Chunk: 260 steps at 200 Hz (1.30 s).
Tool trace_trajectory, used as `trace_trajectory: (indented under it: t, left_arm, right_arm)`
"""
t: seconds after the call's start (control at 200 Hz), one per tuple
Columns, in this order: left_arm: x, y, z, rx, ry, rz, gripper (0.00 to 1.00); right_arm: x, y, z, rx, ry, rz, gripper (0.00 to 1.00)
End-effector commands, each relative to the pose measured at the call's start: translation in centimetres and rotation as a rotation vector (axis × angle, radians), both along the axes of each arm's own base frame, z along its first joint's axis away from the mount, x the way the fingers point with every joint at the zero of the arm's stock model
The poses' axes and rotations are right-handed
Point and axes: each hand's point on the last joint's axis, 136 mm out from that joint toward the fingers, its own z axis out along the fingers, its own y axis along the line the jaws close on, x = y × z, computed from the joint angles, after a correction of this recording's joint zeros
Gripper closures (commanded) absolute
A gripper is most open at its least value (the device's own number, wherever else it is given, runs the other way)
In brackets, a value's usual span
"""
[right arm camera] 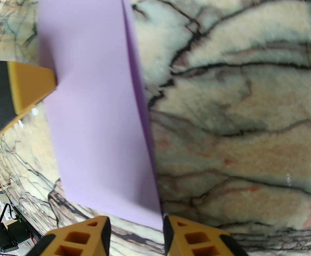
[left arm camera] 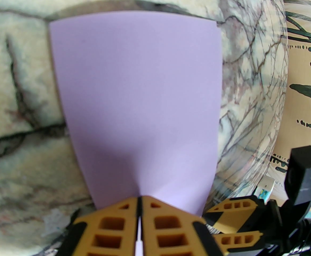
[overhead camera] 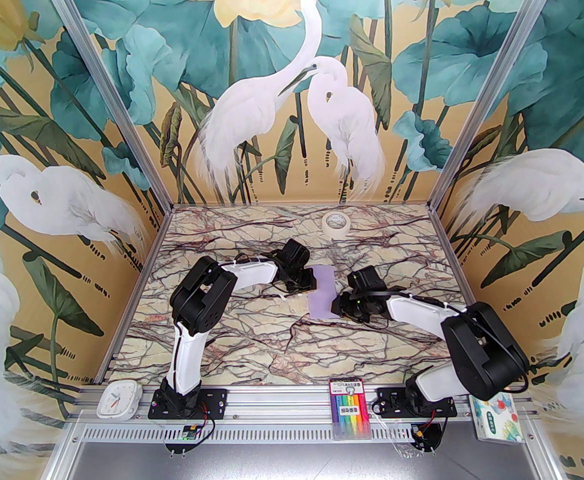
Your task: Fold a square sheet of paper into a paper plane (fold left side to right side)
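Note:
The square sheet of paper lies mid-table, folded in half into a narrow lavender rectangle. Its two layers show along one long edge in the right wrist view. My left gripper is at the sheet's left edge. Its orange fingers are shut together on the paper, with a lavender sliver between them. My right gripper stands at the near right corner. Its jaws are open, with the paper's corner in the gap and no pinch on it. No paper plane is in view.
A white tape roll sits at the back of the marble table. On the front rail are a white clock, a marker pack and a tissue pack. Painted walls enclose three sides.

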Motion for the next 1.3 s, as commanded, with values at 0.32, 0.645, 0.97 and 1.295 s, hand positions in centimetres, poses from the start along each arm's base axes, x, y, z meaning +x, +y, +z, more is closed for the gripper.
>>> trace_trajectory:
  t: [0.32,0.645,0.97,1.295]
  left_arm:
    - [-1.6,1.6,-3.3,0.079,0.067,0.018,0.91]
    - [-1.7,1.5,-3.2,0.073,0.069,0.018,0.91]
    - [-1.8,1.4,-3.1,0.063,0.072,0.014,0.91]
    - [-0.7,0.7,-0.2,-0.002,0.032,0.019,0.90]
  right_arm:
    - [0.7,1.4,0.6,0.081,-0.004,0.012,0.61]
    - [1.5,2.0,2.2,0.108,-0.042,0.023,0.61]
    - [2.5,0.3,1.7,-0.027,-0.077,0.011,0.60]
    - [2.5,0.1,-0.5,-0.073,-0.017,0.030,0.60]
